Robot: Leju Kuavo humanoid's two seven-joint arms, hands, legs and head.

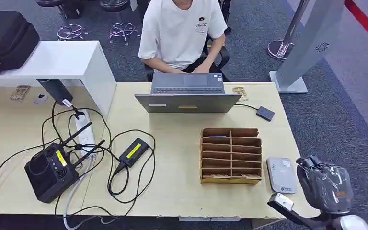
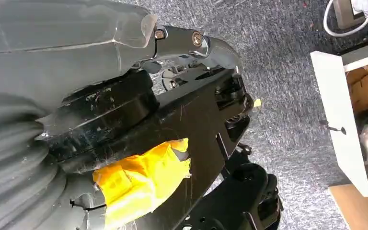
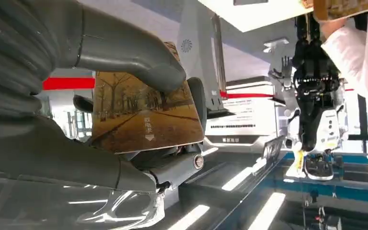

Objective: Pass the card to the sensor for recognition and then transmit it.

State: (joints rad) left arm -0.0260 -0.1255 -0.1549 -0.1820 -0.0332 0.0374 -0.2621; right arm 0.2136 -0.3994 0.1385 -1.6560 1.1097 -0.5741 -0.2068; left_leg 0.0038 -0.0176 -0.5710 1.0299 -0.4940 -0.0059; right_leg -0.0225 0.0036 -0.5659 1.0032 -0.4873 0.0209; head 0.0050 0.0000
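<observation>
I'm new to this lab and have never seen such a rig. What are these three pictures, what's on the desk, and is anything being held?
A humanoid robot took all three. The head view looks down on a wooden desk with a cardboard card organizer, a grey card reader, a laptop used by a seated person, and a black radio controller. The right hand is at the desk's corner; its wrist view shows it holding a card printed with a tree-lined road. The left wrist view shows the left hand hanging over grey carpet.
</observation>
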